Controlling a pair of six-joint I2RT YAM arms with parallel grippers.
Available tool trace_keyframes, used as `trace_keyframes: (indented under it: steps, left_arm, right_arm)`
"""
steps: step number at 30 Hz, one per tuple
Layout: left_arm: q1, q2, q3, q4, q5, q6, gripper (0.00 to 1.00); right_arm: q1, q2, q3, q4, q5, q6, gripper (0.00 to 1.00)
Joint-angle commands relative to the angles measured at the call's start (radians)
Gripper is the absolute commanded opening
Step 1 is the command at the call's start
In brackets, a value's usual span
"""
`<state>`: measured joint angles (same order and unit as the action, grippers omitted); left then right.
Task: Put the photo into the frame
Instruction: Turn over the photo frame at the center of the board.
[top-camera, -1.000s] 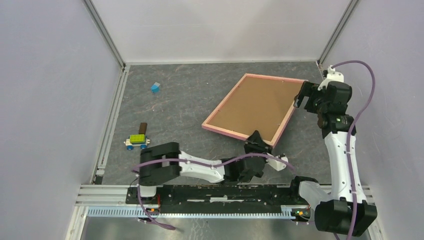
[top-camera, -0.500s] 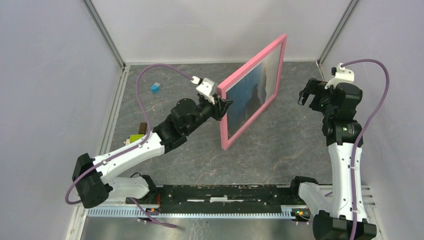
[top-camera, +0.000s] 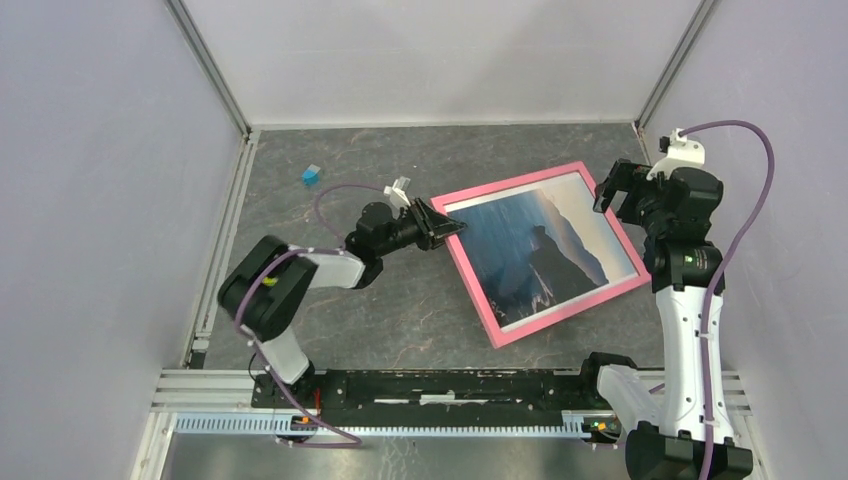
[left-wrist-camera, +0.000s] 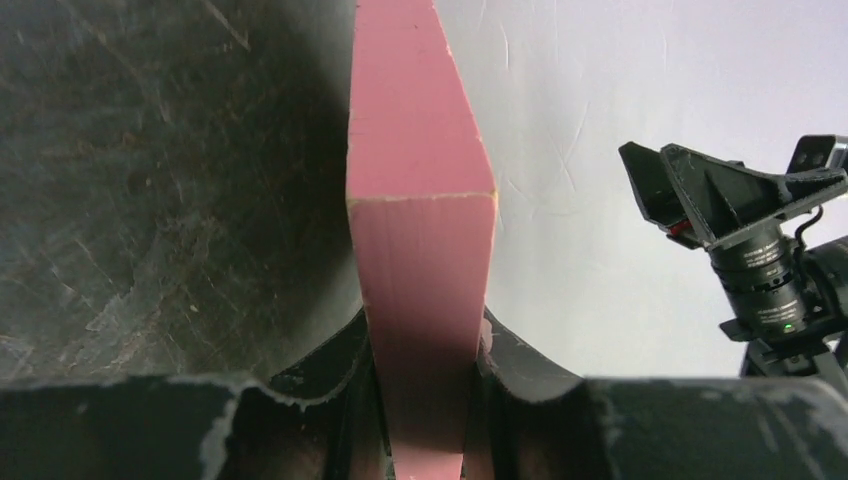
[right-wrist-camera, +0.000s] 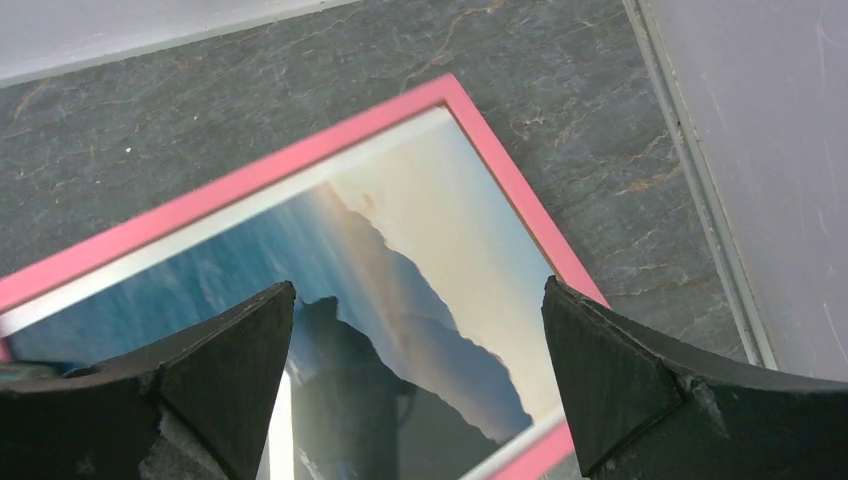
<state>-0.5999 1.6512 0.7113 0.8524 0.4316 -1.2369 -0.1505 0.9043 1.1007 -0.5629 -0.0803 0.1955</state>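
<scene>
The frame (top-camera: 515, 185) with its salmon-pink rim is held face up above the grey table, right of centre. The photo (top-camera: 540, 245), blue sky and dark mountain, shows inside it behind the glazing. My left gripper (top-camera: 440, 225) is shut on the frame's left corner. In the left wrist view the pink rim (left-wrist-camera: 420, 200) runs between the two fingers (left-wrist-camera: 510, 350) of my left gripper (left-wrist-camera: 422, 340). My right gripper (top-camera: 625, 195) is open and empty above the frame's far right corner. The right wrist view shows my right gripper (right-wrist-camera: 418, 300) spread wide over the photo (right-wrist-camera: 400, 250) and the rim (right-wrist-camera: 300, 155).
A small blue cube (top-camera: 312, 175) lies at the far left of the table. Aluminium rails (top-camera: 225, 240) run along the left edge, and white walls close in the back and both sides. The right arm's gripper (left-wrist-camera: 740, 200) shows in the left wrist view.
A second ago the frame lay back up, its brown board showing. Half a second ago my left gripper held it upright on edge. Now it is face up in the air, the left gripper still on its rim.
</scene>
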Motion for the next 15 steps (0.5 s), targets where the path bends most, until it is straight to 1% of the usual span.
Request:
trace_keyframes:
  steps: [1, 4, 7, 12, 15]
  left_arm:
    - [0.003, 0.15, 0.094, 0.443, 0.148, -0.335, 0.02]
    - [0.019, 0.297, 0.196, 0.464, 0.177, -0.395, 0.02]
    - [0.04, 0.413, 0.328, 0.387, 0.237, -0.41, 0.02]
    - [0.09, 0.571, 0.674, -0.018, 0.372, -0.208, 0.02]
    - [0.119, 0.682, 0.856, -0.114, 0.421, -0.2, 0.02]
  right_arm:
    - [0.002, -0.01, -0.017, 0.021, -0.029, 0.001, 0.98]
    - [0.002, -0.009, -0.029, 0.025, -0.033, 0.0, 0.98]
    - [0.002, -0.008, -0.037, 0.029, -0.032, -0.003, 0.98]
    - [0.002, -0.003, -0.051, 0.039, -0.036, -0.003, 0.98]
    - [0.002, 0.0, -0.05, 0.035, -0.042, -0.004, 0.98]
